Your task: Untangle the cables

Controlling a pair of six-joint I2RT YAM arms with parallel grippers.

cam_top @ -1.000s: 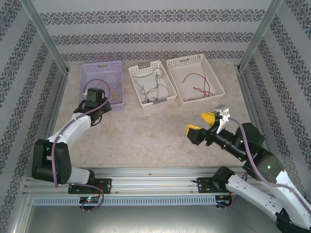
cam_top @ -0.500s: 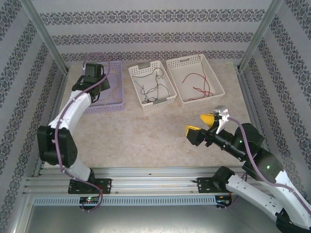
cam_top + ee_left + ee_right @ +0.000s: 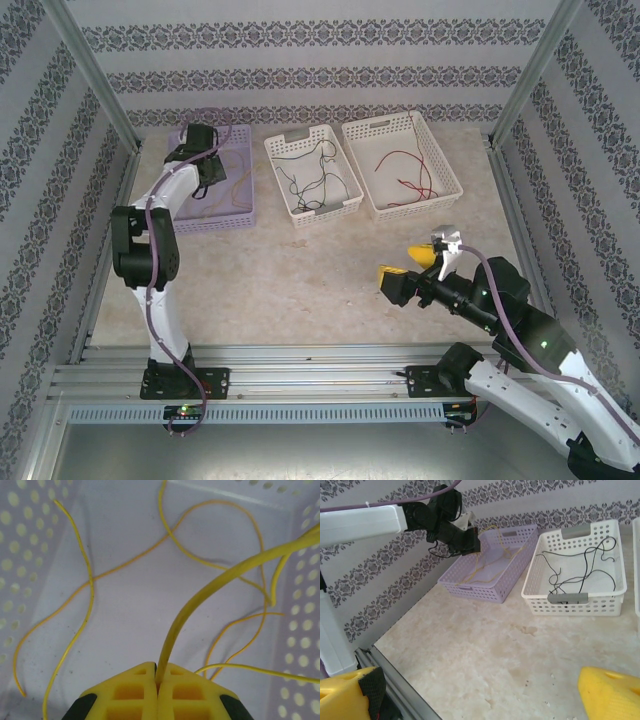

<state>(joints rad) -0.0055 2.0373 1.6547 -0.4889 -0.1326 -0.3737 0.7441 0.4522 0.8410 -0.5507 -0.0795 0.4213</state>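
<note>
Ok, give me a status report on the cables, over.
Left tool shut on yellow cable, over purple basket. Right tool open, holding nothing. Nothing in the way.

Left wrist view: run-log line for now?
left gripper: shut on thin yellow cable | over purple perforated plastic basket | right gripper: open

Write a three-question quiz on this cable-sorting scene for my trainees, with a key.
1. True or false: the left tool is shut on a yellow cable.
2. Which basket holds the black cables? A. the purple basket. B. the middle white basket. C. the right white basket.
3. Fill in the blank: the right tool, over the bare table, stands ____ and holds nothing.

Key: 1 true; 2 B; 3 open.
</note>
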